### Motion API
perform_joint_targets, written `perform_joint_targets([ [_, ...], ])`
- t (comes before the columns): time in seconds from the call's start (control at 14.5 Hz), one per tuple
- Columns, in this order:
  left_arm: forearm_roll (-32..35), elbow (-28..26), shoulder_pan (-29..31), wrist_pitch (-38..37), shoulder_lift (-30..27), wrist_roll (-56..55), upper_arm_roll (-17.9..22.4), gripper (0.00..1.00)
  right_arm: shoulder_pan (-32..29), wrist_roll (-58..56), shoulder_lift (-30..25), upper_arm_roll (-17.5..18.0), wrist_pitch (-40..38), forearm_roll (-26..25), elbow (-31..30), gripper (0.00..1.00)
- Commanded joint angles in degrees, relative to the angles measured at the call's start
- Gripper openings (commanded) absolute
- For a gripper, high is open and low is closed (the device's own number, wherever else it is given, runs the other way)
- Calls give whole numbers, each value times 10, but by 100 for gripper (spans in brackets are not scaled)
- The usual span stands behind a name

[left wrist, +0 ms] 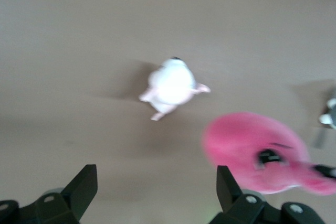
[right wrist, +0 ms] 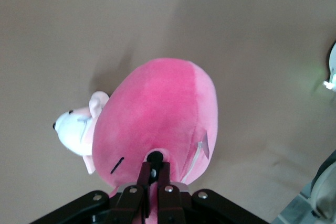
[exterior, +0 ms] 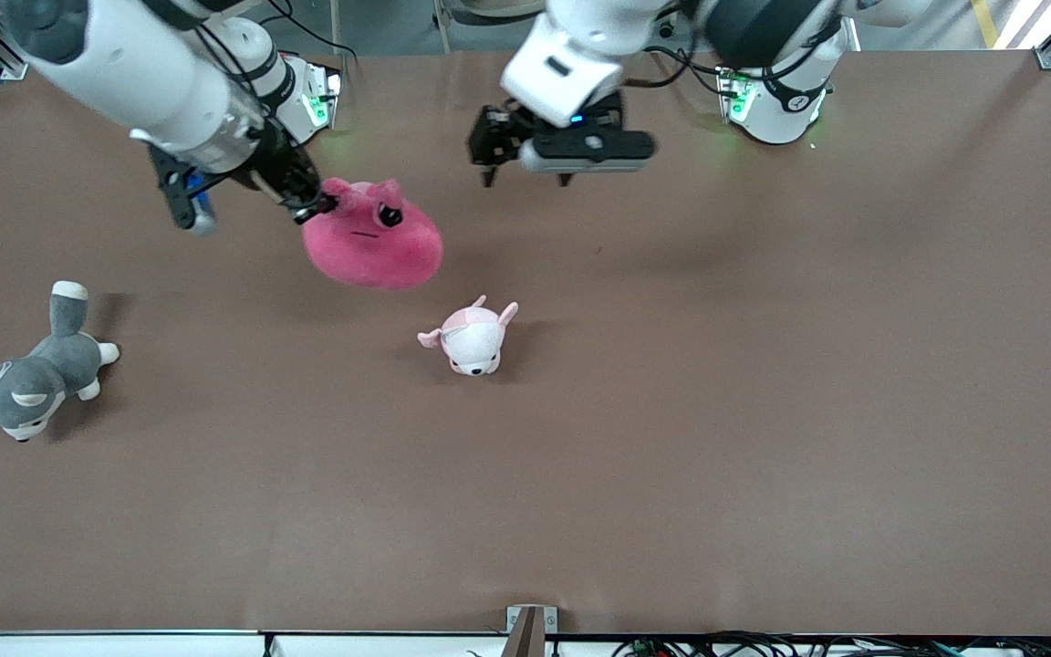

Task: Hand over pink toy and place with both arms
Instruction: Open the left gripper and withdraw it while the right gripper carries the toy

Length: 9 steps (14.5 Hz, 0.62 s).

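Hot-pink plush fills the front view's upper middle: the pink toy hangs over the table, pinched by an ear in the right gripper, with the left gripper hovering close by. Only this view shows the whole grey dog. Left wrist view: black fingers spread apart, holding nothing, above the pale plush. Right wrist view: fingers clamped tight on pink fabric.

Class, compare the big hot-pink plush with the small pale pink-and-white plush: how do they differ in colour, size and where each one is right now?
The pink toy is solid hot pink; the small plush is pale pink and white. The pink toy is clearly larger and rounder. The pink toy hangs above the table, pinched by the right hand; the small plush lies on the table, untouched. The open left hand holds neither. Both are soft animals with ears.
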Motion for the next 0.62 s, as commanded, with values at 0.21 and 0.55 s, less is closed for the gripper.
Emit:
perform_joint_targets([
  [0.21,5,-21,178,-143,-81,219,-2,100,-168,-218,29,6,14,2,-41,0],
  [0.55,6,-39,311,-166,-89,332,-1,100,-231,-324,94,6,100,2,-81,0],
])
